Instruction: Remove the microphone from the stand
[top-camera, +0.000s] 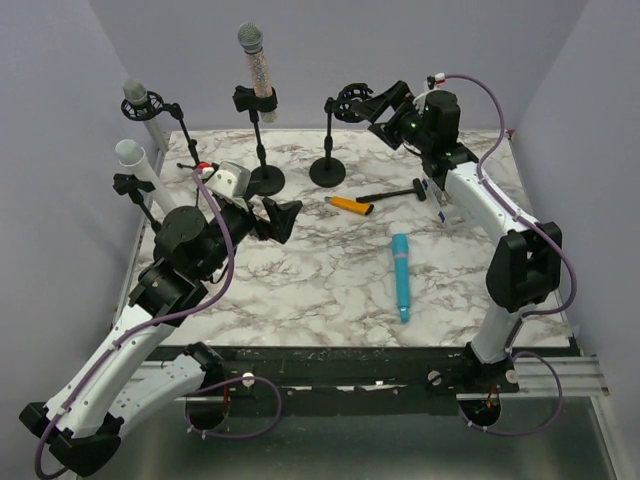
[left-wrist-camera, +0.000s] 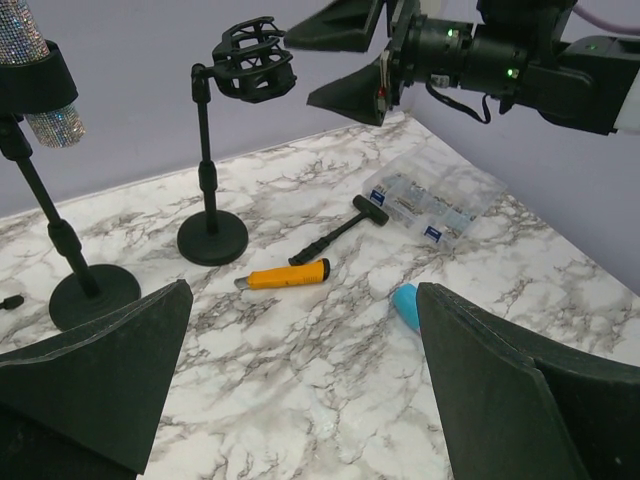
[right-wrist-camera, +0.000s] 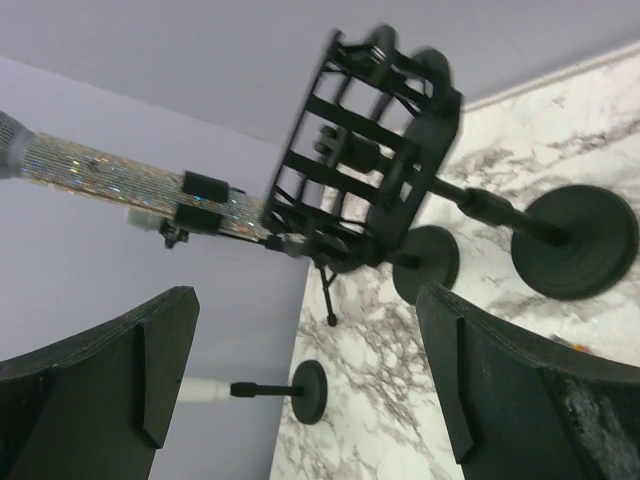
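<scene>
The right fingers (top-camera: 380, 110) hover high over the desk's (top-camera: 300, 290) 1 o'clock area. They are spread wide with nothing between them. Their tips are just beside the cage-like shock mount (top-camera: 350, 100) of the empty stand (top-camera: 328, 170), on its 3 o'clock side; whether they touch it cannot be told.

The teal microphone (top-camera: 401, 277) lies flat on the marble at about 4 o'clock from the desk's centre. It is well apart from both arms, and its length runs roughly from 12 to 6.

The left fingers (top-camera: 285, 222) are also wide open and empty. They hang above the desk at about 9 o'clock and point toward 3.

At 11 o'clock a glitter microphone (top-camera: 258, 62) sits nearly upright in the clip of its own stand (top-camera: 265, 180). An orange utility knife (top-camera: 349, 205) and a black hammer (top-camera: 395, 192) lie between the empty stand and the teal microphone. A clear compartment box (left-wrist-camera: 430, 205) rests at 2 o'clock, near the hammer's head.
</scene>
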